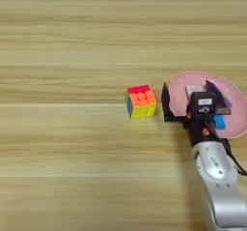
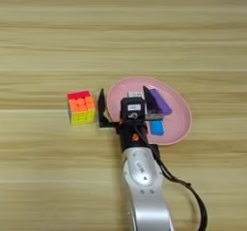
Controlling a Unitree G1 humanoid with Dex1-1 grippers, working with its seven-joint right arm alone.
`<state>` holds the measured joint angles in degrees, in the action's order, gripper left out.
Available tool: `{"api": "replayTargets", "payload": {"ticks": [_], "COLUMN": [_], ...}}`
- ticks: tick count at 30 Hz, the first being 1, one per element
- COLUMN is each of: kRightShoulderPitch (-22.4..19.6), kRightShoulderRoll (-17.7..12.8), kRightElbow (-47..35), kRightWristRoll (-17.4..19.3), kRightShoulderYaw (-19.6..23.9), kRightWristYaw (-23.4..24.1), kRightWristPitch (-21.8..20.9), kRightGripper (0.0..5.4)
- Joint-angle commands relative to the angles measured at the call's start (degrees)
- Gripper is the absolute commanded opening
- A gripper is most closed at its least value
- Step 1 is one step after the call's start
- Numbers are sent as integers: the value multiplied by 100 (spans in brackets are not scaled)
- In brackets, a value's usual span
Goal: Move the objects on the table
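From the left eye, the cube (image 1: 141, 101) sits alone on the bare table (image 1: 67, 46), just left of the plate (image 1: 179, 87), and the gripper (image 1: 190, 99) hangs between them with its two black fingers spread wide and nothing in them: one finger stands just beside the cube's right face without touching it, the other reaches over the plate. The white-and-red card (image 1: 194, 88), the purple block (image 1: 223, 97) and the blue block (image 1: 220, 122) lie in the plate, partly hidden by the wrist. From the right eye, the gap between cube (image 2: 81, 107) and plate (image 2: 181, 123) is plainer, the left finger standing upright in it, and the silver arm (image 2: 144, 186) runs up from the bottom edge. I judge the cube is not the piece to take now, sitting free beside the open gripper, which has moved away from it toward the plate.
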<state>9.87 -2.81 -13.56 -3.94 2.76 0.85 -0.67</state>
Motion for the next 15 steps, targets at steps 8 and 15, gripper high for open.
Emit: {"api": "replayTargets", "payload": {"ticks": [8, 15], "kRightShoulderPitch": [-463, -438], "kRightShoulderRoll": [-471, -614], "kRightElbow": [22, 42], "kRightWristRoll": [381, 506], "kRightShoulderYaw": [894, 983], "kRightWristYaw": [-39, -218], "kRightWristPitch": [207, 506], "kRightGripper": [539, 539]}}
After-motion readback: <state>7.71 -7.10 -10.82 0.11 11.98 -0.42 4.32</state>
